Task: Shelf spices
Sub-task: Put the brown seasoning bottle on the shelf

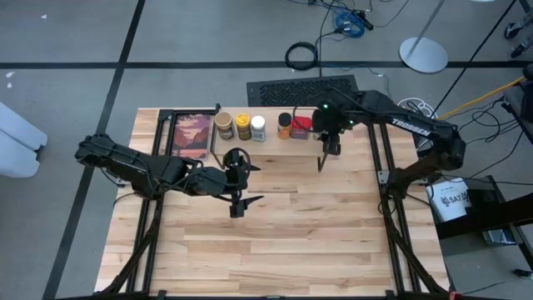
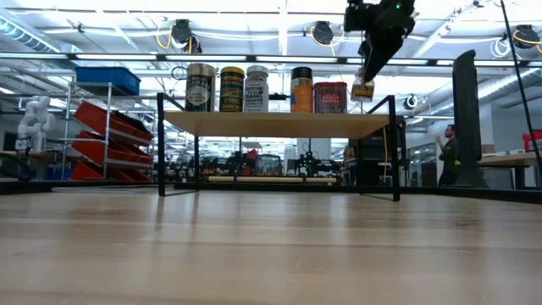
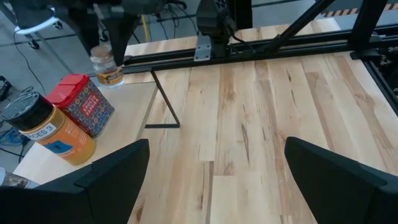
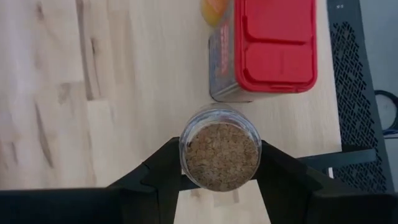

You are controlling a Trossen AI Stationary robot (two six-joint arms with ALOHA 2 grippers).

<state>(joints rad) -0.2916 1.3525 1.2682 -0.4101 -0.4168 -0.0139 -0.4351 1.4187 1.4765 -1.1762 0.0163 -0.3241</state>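
While the right gripper (image 4: 219,163) hangs above the right end of the shelf (image 2: 279,124), its two dark fingers (image 4: 155,171) clamp a small glass jar (image 4: 221,152) from opposite sides. A brown cork stopper forms the jar's upturned face, which lies between the fingers. The jar is clear of the plank. Just beyond the fingertips stands the red box (image 4: 267,46), upright on the shelf, close to the jar; whether they touch cannot be determined. Beside the red box, farther from the fingers, stands the dark-lidded orange jar (image 2: 301,91), followed by the white-lidded jar (image 2: 256,89), the yellow-lidded jar (image 2: 231,89) and the tan jar (image 2: 200,87), all upright in one row on the plank.

The left gripper (image 1: 239,182) hovers over the bare tabletop (image 1: 316,242) in front of the shelf, well apart from the spices. Its fingers (image 3: 112,174) are spread wide and grasp nothing.
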